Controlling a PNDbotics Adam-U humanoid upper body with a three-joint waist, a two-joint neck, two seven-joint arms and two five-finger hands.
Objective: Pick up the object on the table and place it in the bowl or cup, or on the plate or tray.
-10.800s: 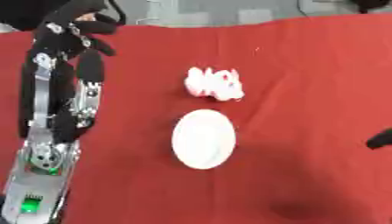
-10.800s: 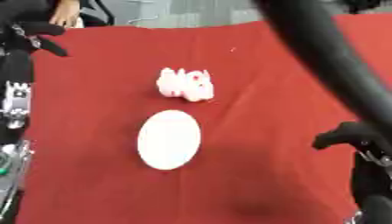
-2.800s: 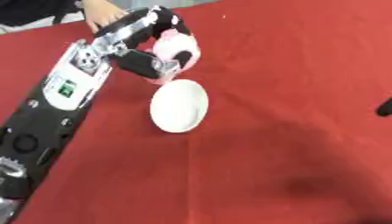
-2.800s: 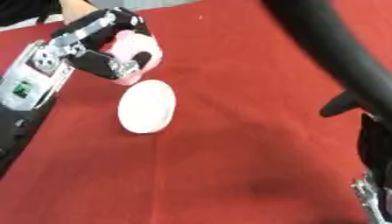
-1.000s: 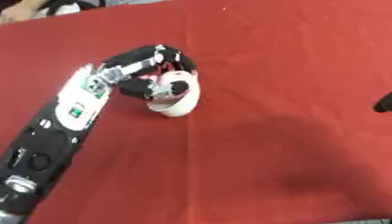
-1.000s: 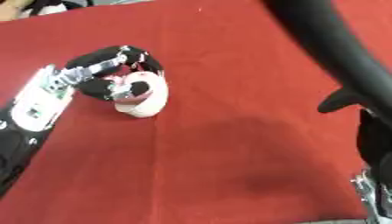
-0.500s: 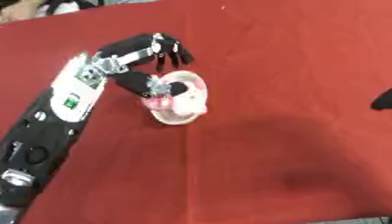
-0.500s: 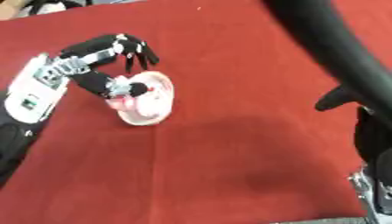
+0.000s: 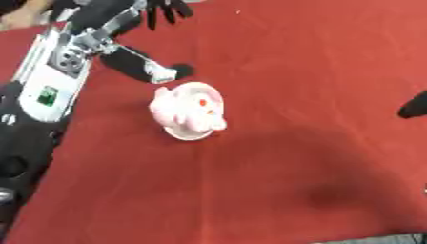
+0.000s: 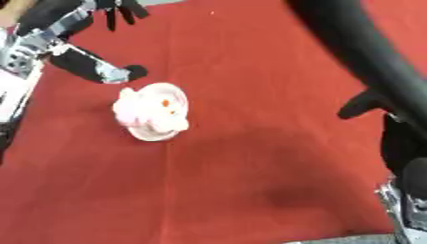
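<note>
The left hand (image 9: 125, 45) reaches in from the upper left over the red tablecloth (image 9: 300, 119). Its fingers (image 9: 167, 8) are bent, their tips pointing down toward the near side, and its thumb (image 9: 154, 70) sticks out toward the near right. The hand holds nothing. The tip of the thumb ends just short of the toy and the pictures do not show it touching.

The toy (image 9: 190, 108) is a soft pink and white thing with a small orange-red mark on top. It lies just below and to the right of the left thumb tip, nearer the camera than the bent fingers. It sits on a small white plate (image 9: 185, 134), which it covers almost fully; only the plate's near rim and a little of its far rim peep out around the toy. The toy lies free of the hand.

The left forearm (image 9: 46, 90), silver with a small green mark, runs down the left edge of the view, to the left of the toy and plate.

Of the right hand (image 10: 360, 106) only a dark shape shows at the right edge, well apart from the plate, and whether its fingers are open or curled cannot be told.
</note>
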